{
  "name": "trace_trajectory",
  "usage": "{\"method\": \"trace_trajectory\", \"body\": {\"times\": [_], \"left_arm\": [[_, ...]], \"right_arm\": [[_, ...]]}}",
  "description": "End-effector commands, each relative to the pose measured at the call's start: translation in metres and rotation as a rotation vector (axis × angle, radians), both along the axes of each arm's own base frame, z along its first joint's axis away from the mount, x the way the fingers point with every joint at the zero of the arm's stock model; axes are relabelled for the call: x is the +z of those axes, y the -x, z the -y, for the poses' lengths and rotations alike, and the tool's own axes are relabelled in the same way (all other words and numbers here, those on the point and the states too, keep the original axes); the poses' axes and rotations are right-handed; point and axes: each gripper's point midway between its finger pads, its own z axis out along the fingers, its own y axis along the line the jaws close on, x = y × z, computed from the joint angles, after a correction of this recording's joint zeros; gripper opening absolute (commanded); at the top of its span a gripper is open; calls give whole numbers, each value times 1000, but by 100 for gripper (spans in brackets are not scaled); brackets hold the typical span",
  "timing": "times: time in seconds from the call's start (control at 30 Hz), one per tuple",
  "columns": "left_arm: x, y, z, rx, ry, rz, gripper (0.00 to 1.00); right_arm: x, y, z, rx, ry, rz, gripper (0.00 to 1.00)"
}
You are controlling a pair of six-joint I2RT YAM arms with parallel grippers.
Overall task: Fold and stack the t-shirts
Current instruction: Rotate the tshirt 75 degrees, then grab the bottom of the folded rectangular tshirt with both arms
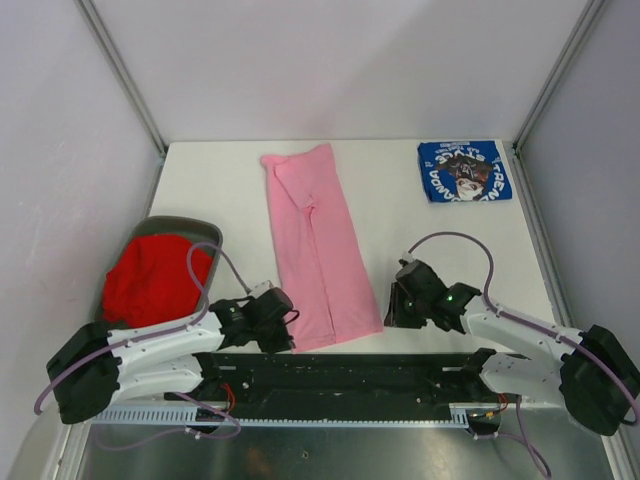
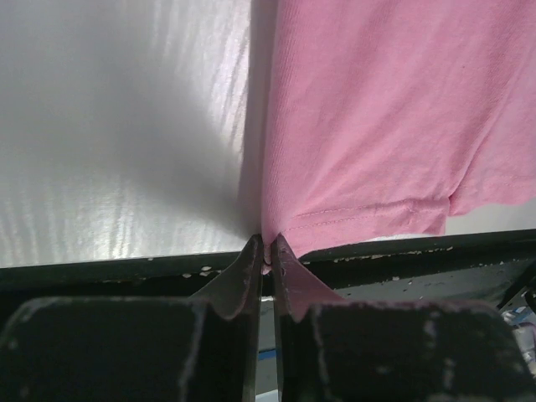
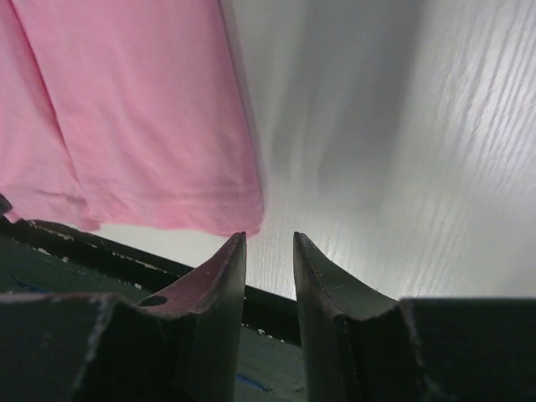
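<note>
The wrist views show the left pincer [image 2: 268, 251] pinching the near-left hem corner of the pink t-shirt [image 2: 377, 109], flat on the worktop [image 2: 126, 126], while the right pincer [image 3: 270, 243] stands open just beside its near-right corner.

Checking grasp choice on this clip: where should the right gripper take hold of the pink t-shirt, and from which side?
The near right hem corner of the pink t-shirt, approached low from the arms' side. It lies flat in a long strip, hem end nearest the arms; the left gripper pinches the other hem corner, and the open right gripper sits beside this one.
</note>
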Motion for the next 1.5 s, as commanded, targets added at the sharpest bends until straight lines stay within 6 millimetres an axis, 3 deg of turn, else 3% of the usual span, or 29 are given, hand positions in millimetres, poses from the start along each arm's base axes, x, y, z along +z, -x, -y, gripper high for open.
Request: {"method": "trace_trajectory", "body": {"times": [0.0, 0.33, 0.7, 0.97, 1.23, 1.33, 1.47], "left_arm": [[-5, 7, -20, -39, -66, -4, 11], [-4, 6, -21, -42, -72, 3, 11], [-4, 4, -20, -40, -75, 6, 11], [-4, 4, -20, -44, -80, 4, 11], [-3, 3, -19, -43, -80, 5, 10], [-2, 3, -18, -46, -74, 5, 10], [0, 5, -16, -54, -62, 1, 8]], "right_arm": [[-1, 9, -4, -50, -1, -2, 34], [1, 5, -16, -53, -36, 13, 35], [-10, 3, -24, -30, -32, -8, 35], [-16, 12, -33, 5, -42, -46, 35], [-27, 16, -29, 6, 4, -65, 34], [-27, 16, -31, 9, 0, -67, 30], [-23, 19, -35, 21, -6, -64, 9]]}}
